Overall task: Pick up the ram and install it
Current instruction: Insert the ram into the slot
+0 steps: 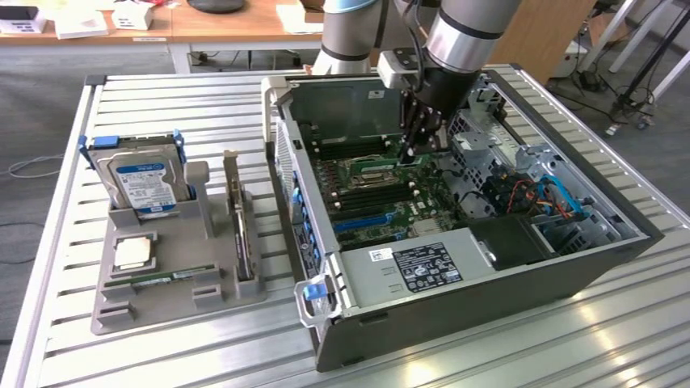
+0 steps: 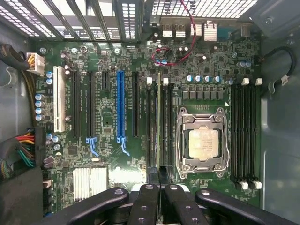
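Edge-on ram (image 2: 159, 122) in jaws, between slots (image 2: 167, 123)

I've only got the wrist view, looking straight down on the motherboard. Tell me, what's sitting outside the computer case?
Observer: A grey tray sits on the slatted table beside the case, on the exterior view's left.
Operator: What's in it?
Observer: A hard drive with a blue-white label stands on edge at the tray's far end.
Operator: Anything else?
Observer: A square silver processor chip lies flat, nearer the front.
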Robot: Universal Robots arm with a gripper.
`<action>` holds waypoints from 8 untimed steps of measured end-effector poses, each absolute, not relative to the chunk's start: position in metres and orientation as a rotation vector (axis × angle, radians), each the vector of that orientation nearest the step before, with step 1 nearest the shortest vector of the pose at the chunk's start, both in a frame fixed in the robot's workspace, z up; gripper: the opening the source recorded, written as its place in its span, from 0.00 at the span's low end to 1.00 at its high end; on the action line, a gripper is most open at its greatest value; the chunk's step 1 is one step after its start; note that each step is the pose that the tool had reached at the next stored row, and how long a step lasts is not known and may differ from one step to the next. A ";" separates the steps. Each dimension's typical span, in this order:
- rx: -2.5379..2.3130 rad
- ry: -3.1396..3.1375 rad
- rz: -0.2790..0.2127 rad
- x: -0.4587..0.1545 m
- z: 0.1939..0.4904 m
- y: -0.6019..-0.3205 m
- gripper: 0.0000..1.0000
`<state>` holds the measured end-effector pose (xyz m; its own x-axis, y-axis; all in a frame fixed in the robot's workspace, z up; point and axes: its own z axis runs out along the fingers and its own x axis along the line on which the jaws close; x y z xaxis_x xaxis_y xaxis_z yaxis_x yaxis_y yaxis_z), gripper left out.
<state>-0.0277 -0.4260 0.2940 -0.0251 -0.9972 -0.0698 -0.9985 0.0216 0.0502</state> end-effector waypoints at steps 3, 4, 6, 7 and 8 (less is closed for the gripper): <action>-2.183 2.234 0.133 -0.028 0.294 -0.426 0.12; -2.183 2.234 0.133 -0.028 0.294 -0.427 0.12; -2.183 2.234 0.132 -0.028 0.294 -0.428 0.12; -2.183 2.234 0.133 -0.028 0.293 -0.428 0.12; -2.183 2.234 0.133 -0.028 0.292 -0.428 0.12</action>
